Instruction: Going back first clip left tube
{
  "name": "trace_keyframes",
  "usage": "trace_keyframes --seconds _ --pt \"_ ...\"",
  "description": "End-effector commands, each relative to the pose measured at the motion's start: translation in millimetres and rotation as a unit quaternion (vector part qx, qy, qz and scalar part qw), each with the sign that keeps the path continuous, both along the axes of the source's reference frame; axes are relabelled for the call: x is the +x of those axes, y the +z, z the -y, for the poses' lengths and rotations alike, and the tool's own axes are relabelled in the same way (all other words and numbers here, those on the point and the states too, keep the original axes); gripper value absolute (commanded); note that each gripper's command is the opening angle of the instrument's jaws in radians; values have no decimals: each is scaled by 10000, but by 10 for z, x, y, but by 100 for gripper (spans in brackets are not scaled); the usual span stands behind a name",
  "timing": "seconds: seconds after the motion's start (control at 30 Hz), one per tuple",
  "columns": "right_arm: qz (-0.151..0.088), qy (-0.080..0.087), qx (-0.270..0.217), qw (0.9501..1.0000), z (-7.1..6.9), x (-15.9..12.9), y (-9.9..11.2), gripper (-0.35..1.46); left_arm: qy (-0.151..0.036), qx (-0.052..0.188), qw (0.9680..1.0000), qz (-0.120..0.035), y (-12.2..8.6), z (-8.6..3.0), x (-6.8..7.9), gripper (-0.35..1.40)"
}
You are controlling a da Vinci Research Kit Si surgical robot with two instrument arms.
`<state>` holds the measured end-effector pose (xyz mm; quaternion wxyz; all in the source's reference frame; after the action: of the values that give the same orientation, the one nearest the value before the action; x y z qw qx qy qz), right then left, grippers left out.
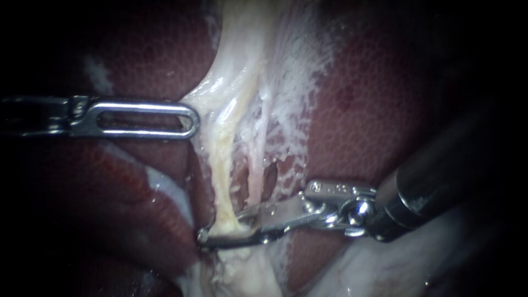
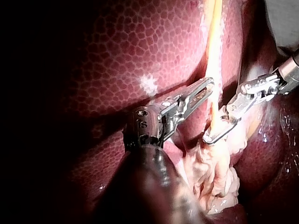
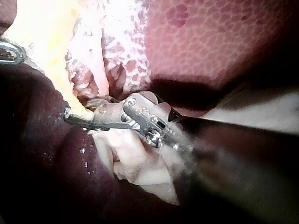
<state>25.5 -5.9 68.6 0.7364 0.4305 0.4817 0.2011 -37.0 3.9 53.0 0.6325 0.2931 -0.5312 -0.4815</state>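
Observation:
The left tube (image 1: pixel 220 165) is a yellowish strand running down between the liver lobes. A thinner pink tube (image 1: pixel 256 179) lies to its right. My right instrument (image 1: pixel 228 231) comes in from the lower right. Its jaws stand open in a narrow V around the left tube's lower end (image 3: pixel 79 109), one jaw on each side. I cannot tell a clip apart from the jaws there. My left instrument (image 1: pixel 190 118) has a slotted jaw and is shut on the pale tissue (image 1: pixel 206 102) beside the tube, which is tented leftwards. Its tip (image 2: pixel 208 86) lies just left of the tube (image 2: pixel 215 60).
Dark red liver (image 1: pixel 374 99) lies on both sides of the pale webbed tissue (image 1: pixel 297 60). Lumpy pale tissue (image 2: pixel 215 172) bunches below the right instrument's jaws. The right instrument's dark shaft (image 1: pixel 440 176) crosses the lower right.

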Motion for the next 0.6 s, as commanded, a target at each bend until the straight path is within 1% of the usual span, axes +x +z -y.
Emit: trace_keyframes --seconds 0.03,0.33,0.37,0.4,0.47,0.5,0.6 --pt "2 1 -1 10000 0 0 0 -35 1 1 10000 2 -1 0 0 -35" --pt "13 -10 -6 10000 1 0 0 -35 1 1 10000 2 -1 0 0 -35" --pt "12 -11 -6 10000 1 -1 0 -33 1 1 10000 2 -1 0 0 -35" --pt "12 -12 -6 10000 1 -1 0 -26 1 1 10000 2 -1 0 0 -35" --pt "10 -14 -5 10000 1 -2 0 -1 1 1 10000 2 -1 0 0 -35" --pt "10 -14 -4 10000 1 -2 -1 5 1 1 10000 1 -1 0 0 -35" --pt "24 -18 -5 10000 0 -1 -1 35 1 1 10000 1 -1 0 0 -35"
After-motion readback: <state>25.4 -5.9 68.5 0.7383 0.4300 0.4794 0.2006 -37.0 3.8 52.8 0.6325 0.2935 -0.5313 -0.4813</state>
